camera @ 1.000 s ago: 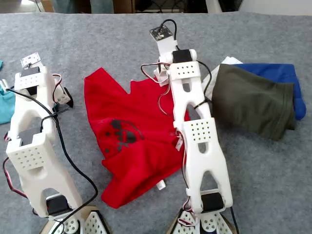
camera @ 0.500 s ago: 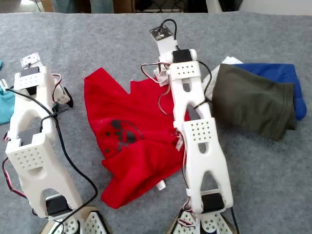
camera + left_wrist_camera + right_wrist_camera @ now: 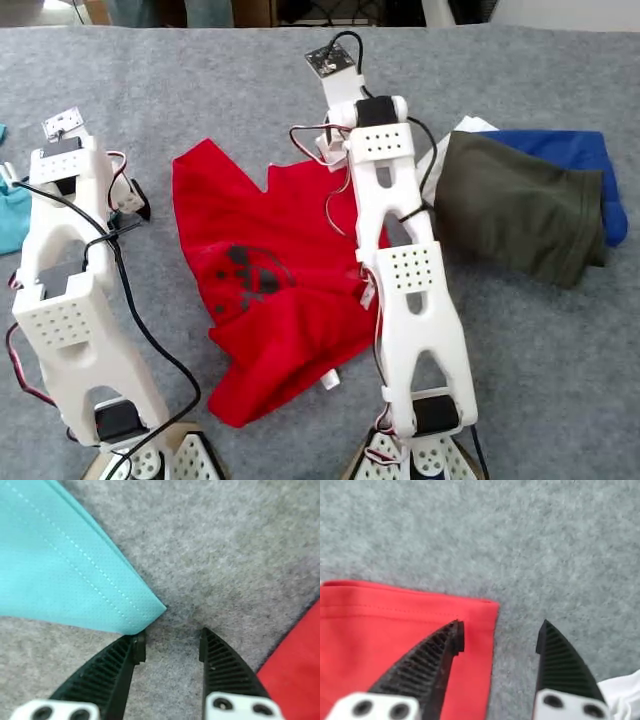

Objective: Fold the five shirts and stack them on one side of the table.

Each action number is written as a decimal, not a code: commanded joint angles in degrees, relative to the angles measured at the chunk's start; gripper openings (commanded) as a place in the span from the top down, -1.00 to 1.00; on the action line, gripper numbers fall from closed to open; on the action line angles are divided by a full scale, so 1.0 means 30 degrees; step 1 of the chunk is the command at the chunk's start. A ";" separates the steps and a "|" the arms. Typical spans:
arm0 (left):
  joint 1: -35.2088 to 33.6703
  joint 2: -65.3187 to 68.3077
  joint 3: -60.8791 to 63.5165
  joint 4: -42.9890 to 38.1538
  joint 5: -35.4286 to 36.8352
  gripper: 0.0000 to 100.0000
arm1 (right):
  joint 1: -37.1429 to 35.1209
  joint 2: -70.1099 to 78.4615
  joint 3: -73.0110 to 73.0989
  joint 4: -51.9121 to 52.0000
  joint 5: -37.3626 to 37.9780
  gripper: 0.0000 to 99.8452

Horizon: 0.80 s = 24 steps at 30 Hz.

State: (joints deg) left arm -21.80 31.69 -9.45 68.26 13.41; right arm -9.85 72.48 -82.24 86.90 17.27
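Note:
A red shirt (image 3: 270, 270) lies spread and rumpled in the middle of the table. My right gripper (image 3: 500, 632) hangs open over its far corner (image 3: 395, 625), one finger above the red cloth and the other above bare felt. My left gripper (image 3: 170, 642) is open and low over the felt, between the corner of a teal shirt (image 3: 65, 565) and the red shirt's edge (image 3: 295, 665). One of its fingers touches the teal hem. At the right sits a folded olive shirt (image 3: 520, 210) on a blue shirt (image 3: 580, 150) and a white one (image 3: 470, 125).
Grey felt (image 3: 200, 90) covers the whole table. The teal shirt (image 3: 10, 215) runs off the left edge. Open felt lies along the far side and at the front right. A white cloth edge (image 3: 625, 700) shows beside my right gripper.
My right arm's wrist has shifted slightly toward the far side of the table. The left arm and the shirts have not moved.

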 commanded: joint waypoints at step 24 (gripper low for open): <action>-0.0161 -0.0029 -0.0601 0.0615 -0.0557 0.61 | -0.0029 -0.0132 0.2154 -0.0938 -0.2989 0.84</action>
State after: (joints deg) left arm -21.80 31.69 -9.71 69.49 12.35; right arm -9.49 72.40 -75.65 84.35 8.66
